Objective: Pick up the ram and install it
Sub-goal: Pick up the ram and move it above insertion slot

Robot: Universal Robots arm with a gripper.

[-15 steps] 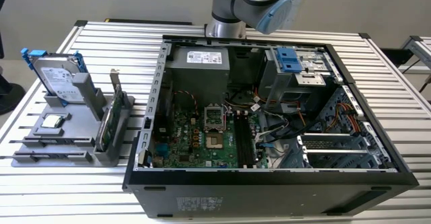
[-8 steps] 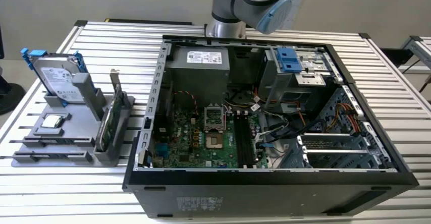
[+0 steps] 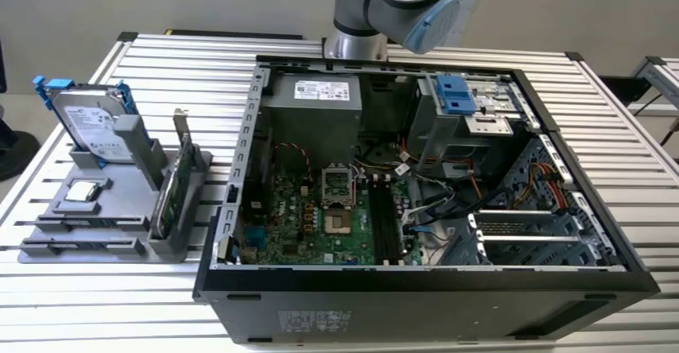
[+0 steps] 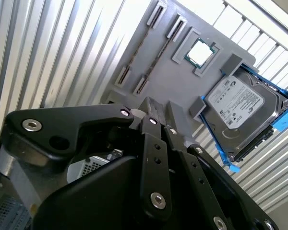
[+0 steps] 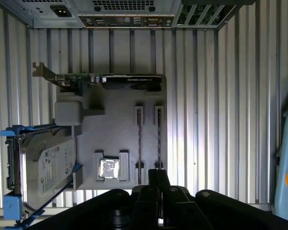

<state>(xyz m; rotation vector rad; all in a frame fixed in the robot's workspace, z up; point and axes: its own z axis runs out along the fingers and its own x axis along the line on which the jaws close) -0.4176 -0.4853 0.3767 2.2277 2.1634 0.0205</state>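
Ram (image 5: pixel 159 139) stands on edge in a slot of the gray holder tray (image 5: pixel 115 124), a second stick (image 5: pixel 139 139) in the slot just beside it; both wrist views show the pair, thin dark strips running along the tray (image 4: pixel 173 81). End effector (image 5: pixel 158 176) hangs above the tray's edge, near the end of the ram and not touching it, black fingers (image 4: pixel 153 120) pressed together at the tips and holding nothing. Same tray carries a CPU chip (image 5: pixel 109 168) in a square pocket next to the sticks, a silver hard drive with blue rails (image 5: pixel 43 163) propped at a tilt, and a green expansion card (image 5: pixel 110 81) with metal bracket upright along one side. Exterior view: tray (image 3: pixel 117 206) sits on the slatted metal table (image 3: pixel 159 59) at that view's left, just beside the open computer case (image 3: pixel 424 285). Green motherboard (image 3: pixel 308 210) lies flat inside the case, dark memory slots (image 3: pixel 384 218) along it. Arm (image 3: pixel 393 3) rises behind the case.
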